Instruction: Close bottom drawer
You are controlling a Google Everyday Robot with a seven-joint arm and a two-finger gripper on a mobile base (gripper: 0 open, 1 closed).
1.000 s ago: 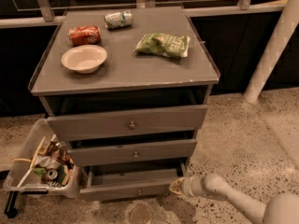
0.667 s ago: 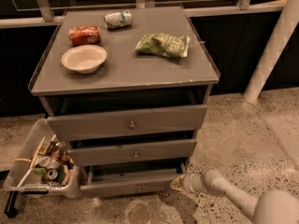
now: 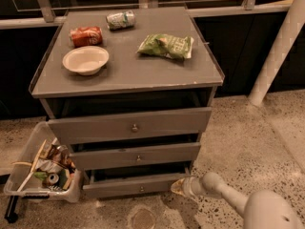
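The bottom drawer (image 3: 136, 186) is the lowest of three grey drawers in the cabinet. Its slim front with a small round knob (image 3: 141, 189) stands out a little from the cabinet, with a dark gap behind it. My gripper (image 3: 177, 187) is low near the floor, at the right end of that drawer front and touching or nearly touching it. My white arm (image 3: 224, 194) reaches in from the lower right.
The middle drawer (image 3: 138, 155) and top drawer (image 3: 133, 125) sit above. On the cabinet top are a white bowl (image 3: 86, 59), a red can (image 3: 86, 36), a silver can (image 3: 120, 20) and a green chip bag (image 3: 166, 46). A clear bin of trash (image 3: 40, 168) stands left; a white post (image 3: 279, 51) right.
The bottom drawer has slid further into the cabinet and sticks out less. My gripper has followed its right end toward the cabinet.
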